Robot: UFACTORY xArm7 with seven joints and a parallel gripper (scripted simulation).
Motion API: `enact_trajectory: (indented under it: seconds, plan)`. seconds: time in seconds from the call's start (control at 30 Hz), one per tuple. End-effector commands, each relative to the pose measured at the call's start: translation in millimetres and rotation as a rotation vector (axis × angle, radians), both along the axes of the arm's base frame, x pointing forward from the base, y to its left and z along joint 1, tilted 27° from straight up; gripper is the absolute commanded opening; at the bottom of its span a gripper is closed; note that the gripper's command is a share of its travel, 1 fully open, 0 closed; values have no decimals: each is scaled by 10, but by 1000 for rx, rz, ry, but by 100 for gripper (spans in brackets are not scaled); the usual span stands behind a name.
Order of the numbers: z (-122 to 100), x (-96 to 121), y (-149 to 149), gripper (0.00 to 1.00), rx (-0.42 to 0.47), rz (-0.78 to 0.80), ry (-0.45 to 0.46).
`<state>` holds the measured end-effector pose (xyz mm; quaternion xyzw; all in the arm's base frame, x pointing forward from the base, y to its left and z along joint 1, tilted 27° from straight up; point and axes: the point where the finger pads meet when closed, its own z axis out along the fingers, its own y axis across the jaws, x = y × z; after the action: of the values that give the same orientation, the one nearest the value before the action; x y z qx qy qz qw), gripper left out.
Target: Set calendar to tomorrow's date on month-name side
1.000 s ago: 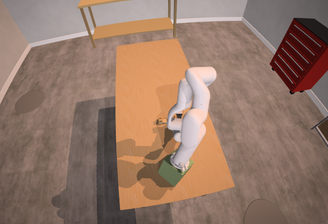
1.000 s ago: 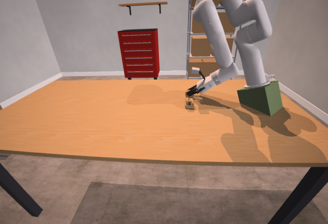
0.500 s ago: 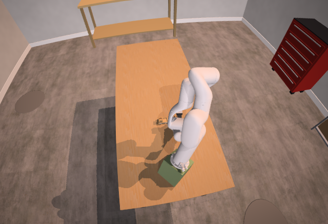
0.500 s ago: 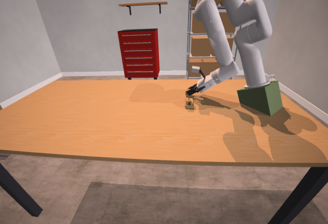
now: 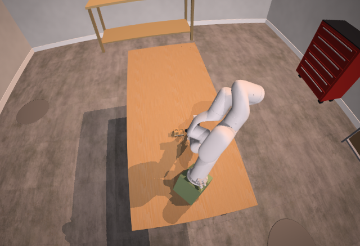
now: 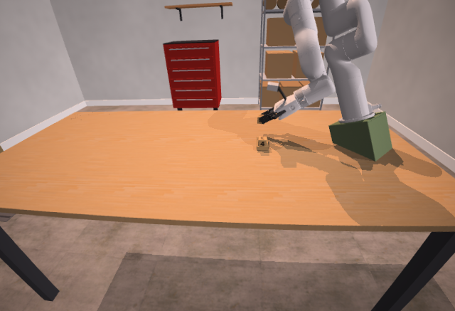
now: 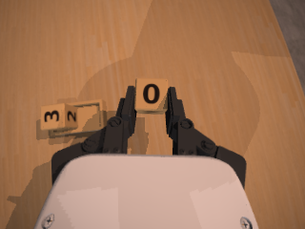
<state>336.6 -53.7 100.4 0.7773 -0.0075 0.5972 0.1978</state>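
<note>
My gripper (image 7: 151, 96) (image 6: 263, 119) is shut on a small wooden cube (image 7: 152, 94) whose face towards the wrist camera shows a 0. It holds the cube in the air, clear of the table. The low wooden tray (image 7: 87, 102) lies flat on the table below and to the left in the wrist view. The second cube (image 7: 57, 118) (image 6: 262, 142) stands at the tray's left end, with faces showing 3 and 2; the rest of the tray is bare. In the exterior view this cube shows a 4. Tray and cube appear small in the top view (image 5: 176, 133).
The arm's green base block (image 6: 362, 135) (image 5: 189, 188) stands on the wooden table (image 6: 146, 160) (image 5: 162, 86) to the right of the tray. A red drawer cabinet (image 6: 193, 74) and shelving stand on the floor beyond the table.
</note>
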Motion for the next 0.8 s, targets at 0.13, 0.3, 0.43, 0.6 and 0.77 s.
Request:
enact_trajectory:
  seconds: [0.13, 0.3, 0.43, 0.6, 0.77]
  plan:
    - [172, -57, 59, 29, 6, 4, 26]
    - [191, -62, 67, 29, 6, 4, 26]
    - [191, -62, 67, 29, 6, 4, 26]
    - [187, -62, 57, 29, 5, -2, 35]
    - [169, -64, 17, 29, 3, -30, 77]
